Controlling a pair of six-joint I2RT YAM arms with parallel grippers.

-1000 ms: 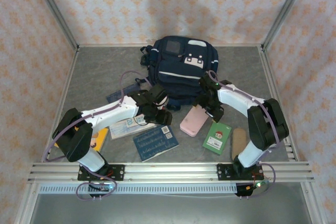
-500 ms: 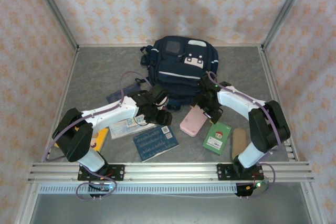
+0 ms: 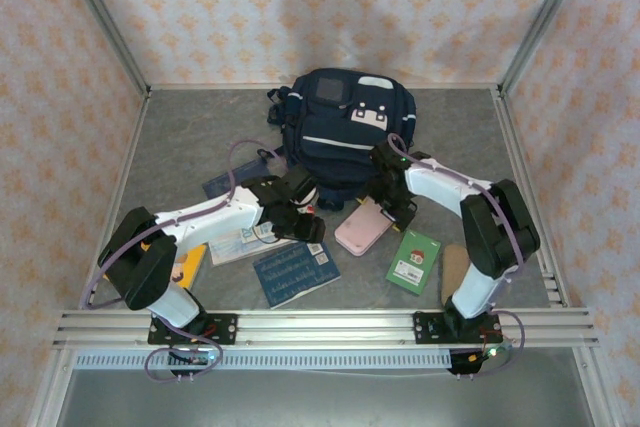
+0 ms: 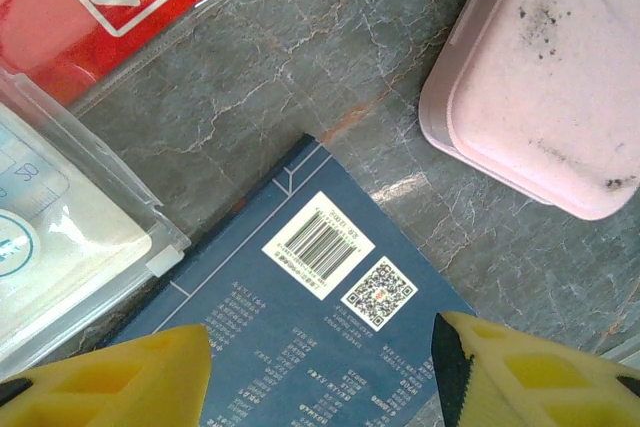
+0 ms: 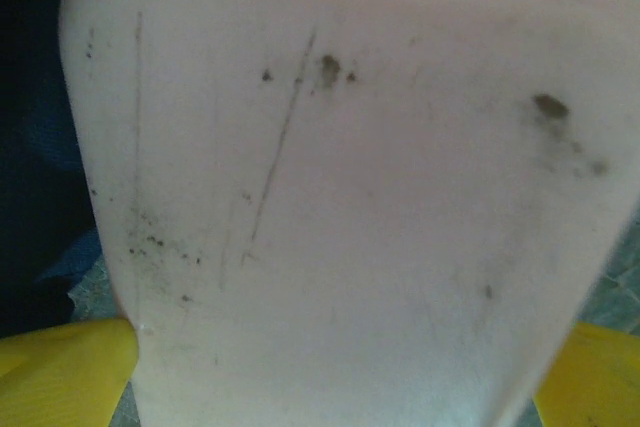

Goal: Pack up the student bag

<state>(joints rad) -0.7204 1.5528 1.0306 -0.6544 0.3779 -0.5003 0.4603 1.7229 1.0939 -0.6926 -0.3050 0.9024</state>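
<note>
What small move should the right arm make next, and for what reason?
Probably close the right gripper on the pink case. Its yellow fingers stand wide open on either side of the case, which lies on the table just in front of the student bag, so a grip looks ready.

red packet (image 4: 90, 17): "4" | blue booklet (image 4: 300, 347): barcode, QR code
</note>
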